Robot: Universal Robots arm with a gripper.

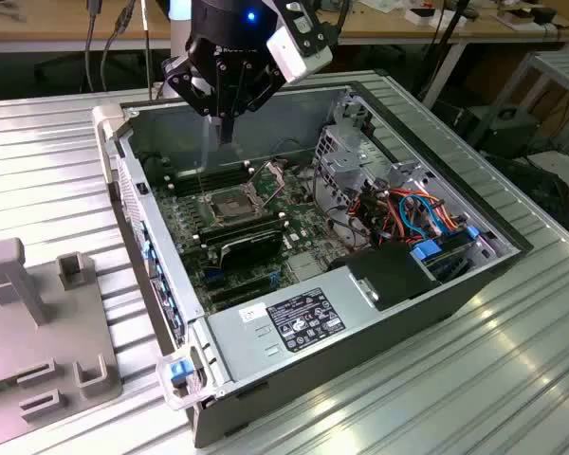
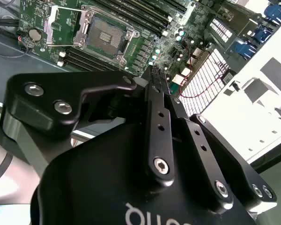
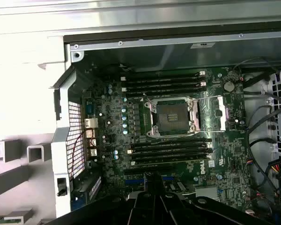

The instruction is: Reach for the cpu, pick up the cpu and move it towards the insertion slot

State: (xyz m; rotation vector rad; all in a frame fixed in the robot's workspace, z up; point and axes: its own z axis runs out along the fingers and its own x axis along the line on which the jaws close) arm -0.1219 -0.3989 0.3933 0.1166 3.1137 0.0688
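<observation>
While over insertion slot [image 1: 229,206], pincer [image 1: 225,133] aloft

One open computer case [image 1: 313,379] stands on the table [image 1: 512,379]. It holds one green motherboard [image 3: 107,122]. The board carries one insertion slot [image 3: 172,117], two banks of long black memory slots [image 3: 164,83] with one bank on each side of that socket, one round coin cell [image 3: 229,86] and one black card [image 1: 251,245]. One silver power-supply box [image 1: 242,332] bears one label [image 1: 305,320]. One grey fixture plate [image 1: 38,332] lies at the exterior view's lower left. One arm [image 1: 237,28] carries one claw [image 1: 226,133].
</observation>
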